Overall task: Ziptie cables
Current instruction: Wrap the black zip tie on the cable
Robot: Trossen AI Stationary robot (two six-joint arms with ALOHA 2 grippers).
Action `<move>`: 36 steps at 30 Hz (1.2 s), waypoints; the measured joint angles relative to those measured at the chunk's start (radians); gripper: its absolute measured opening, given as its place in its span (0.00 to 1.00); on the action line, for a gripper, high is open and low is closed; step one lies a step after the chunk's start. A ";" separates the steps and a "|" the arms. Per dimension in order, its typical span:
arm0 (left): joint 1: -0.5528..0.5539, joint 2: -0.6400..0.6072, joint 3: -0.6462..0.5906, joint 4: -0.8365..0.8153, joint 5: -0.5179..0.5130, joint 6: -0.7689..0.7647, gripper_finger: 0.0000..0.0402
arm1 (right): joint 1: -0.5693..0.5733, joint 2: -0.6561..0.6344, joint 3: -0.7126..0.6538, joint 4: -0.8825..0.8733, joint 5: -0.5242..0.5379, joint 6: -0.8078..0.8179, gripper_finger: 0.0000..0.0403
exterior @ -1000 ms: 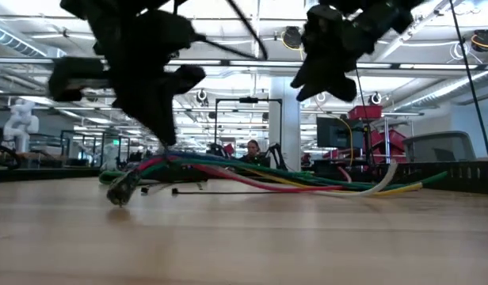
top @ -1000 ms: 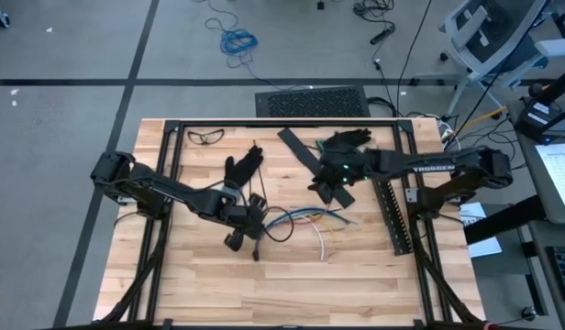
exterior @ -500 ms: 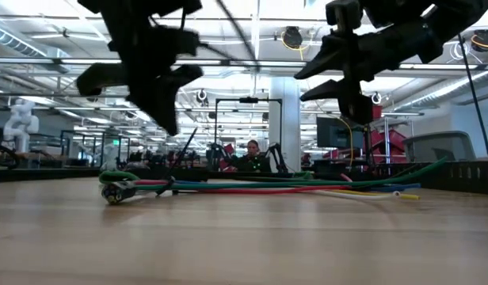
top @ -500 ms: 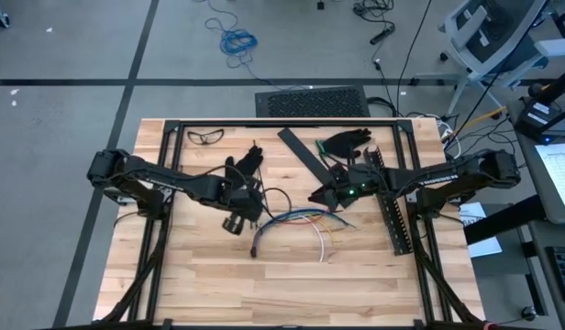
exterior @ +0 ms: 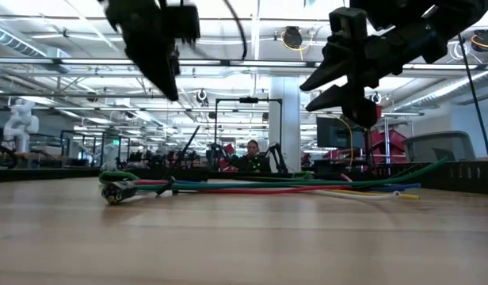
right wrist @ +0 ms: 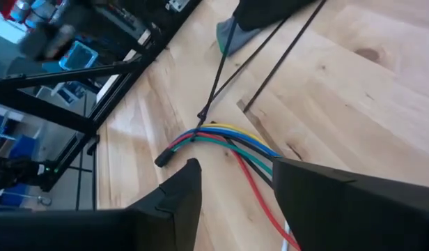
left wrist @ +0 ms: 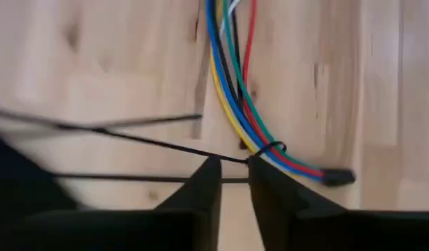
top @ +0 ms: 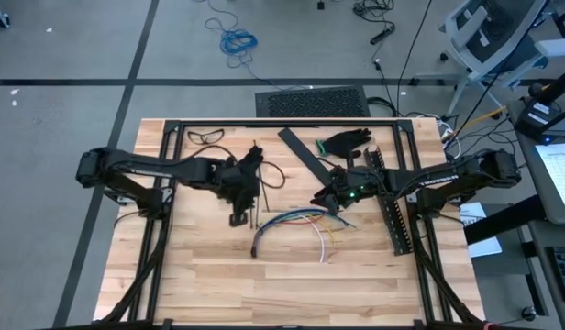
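The cables [top: 296, 221] are a bundle of yellow, blue, green, red and white wires lying flat on the wooden table [top: 191, 275], seen again in the low view [exterior: 252, 187]. A thin black ziptie loop [left wrist: 271, 147] circles them near their capped left end [left wrist: 336, 178], and its tail [right wrist: 213, 84] trails away over the wood. My left gripper [left wrist: 233, 174] hangs above that end [exterior: 169, 83], open by a narrow gap and empty. My right gripper [right wrist: 232, 185] hovers open over the bundle's right half [top: 323, 197], clear of the table [exterior: 339, 87].
Loose black zipties [top: 255, 206] lie beside the bundle's left end. A black slotted strip [top: 393, 215] runs along the right side. Two black gloves [top: 347, 142] [top: 249, 163], a flat black bar [top: 301, 156] and safety glasses [top: 205, 137] lie toward the far edge.
My left gripper has lifted off the cables' left end, gone up and toward the far edge, and rolled about its wrist. The bundle's left end, raised a second ago, has sunk flat onto the table. My right gripper has come down toward the cables and tipped.
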 joint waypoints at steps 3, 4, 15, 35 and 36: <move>0.041 0.025 -0.078 0.094 0.110 -0.175 0.27 | 0.007 0.000 0.000 0.000 -0.002 -0.006 0.44; 0.048 0.030 -0.101 0.123 0.148 -0.227 0.30 | 0.012 0.000 0.000 -0.002 -0.003 -0.010 0.44; 0.009 0.034 -0.303 0.459 0.019 -0.746 0.58 | 0.052 0.000 0.000 -0.058 -0.003 -0.037 0.46; 0.011 0.034 -0.377 0.605 -0.202 -1.041 0.64 | 0.052 0.000 0.000 -0.042 0.001 -0.068 0.46; 0.014 0.034 -0.377 0.622 -0.206 -1.041 0.64 | 0.052 0.000 0.000 -0.042 0.004 -0.068 0.46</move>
